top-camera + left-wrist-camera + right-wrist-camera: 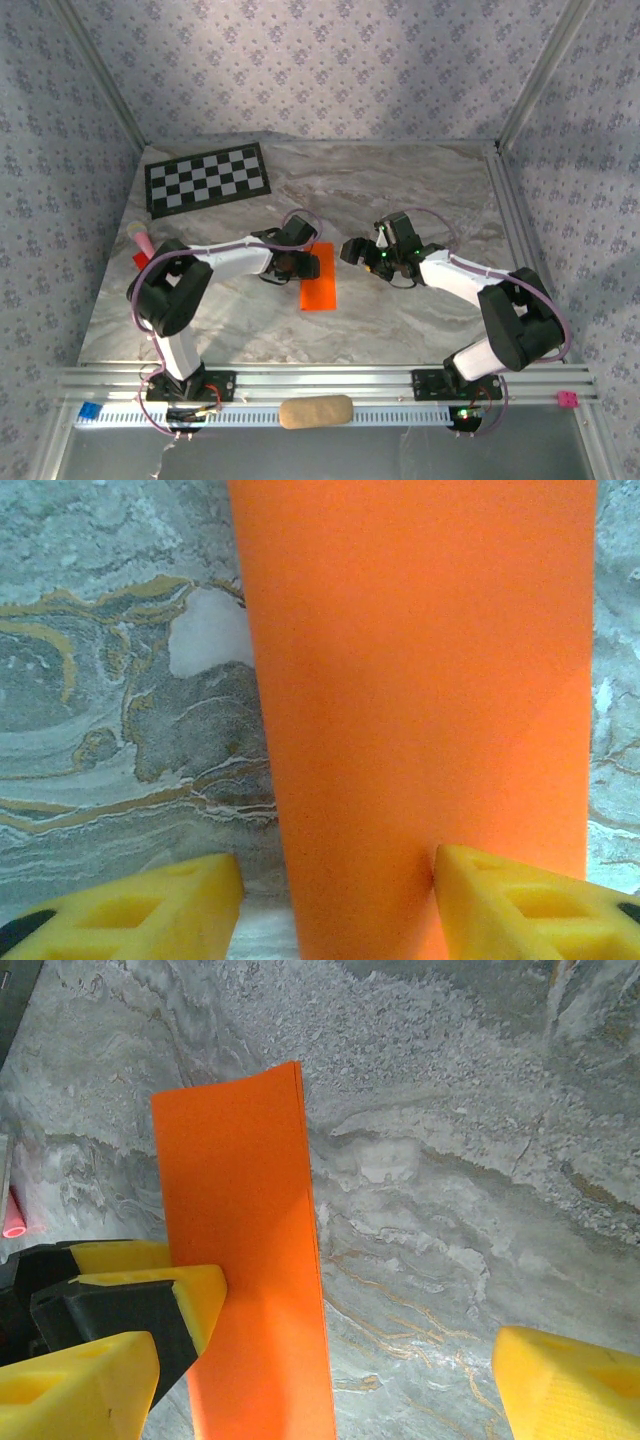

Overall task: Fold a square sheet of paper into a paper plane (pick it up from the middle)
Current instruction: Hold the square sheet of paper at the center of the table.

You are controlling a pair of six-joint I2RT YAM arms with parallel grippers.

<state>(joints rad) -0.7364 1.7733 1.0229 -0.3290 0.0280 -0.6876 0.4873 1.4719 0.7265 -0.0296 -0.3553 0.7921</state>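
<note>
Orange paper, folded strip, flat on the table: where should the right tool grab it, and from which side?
Likely mid-length on the long edge nearest the right tool. The paper lies flat as a doubled strip, so come low from its right and slide one finger under. The left tool sits at the opposite long edge.

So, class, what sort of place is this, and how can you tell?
Probably a robot lab cell: two arms bolted to a metal rail, a checkerboard sheet on the table, patterned walls closing it in.
</note>
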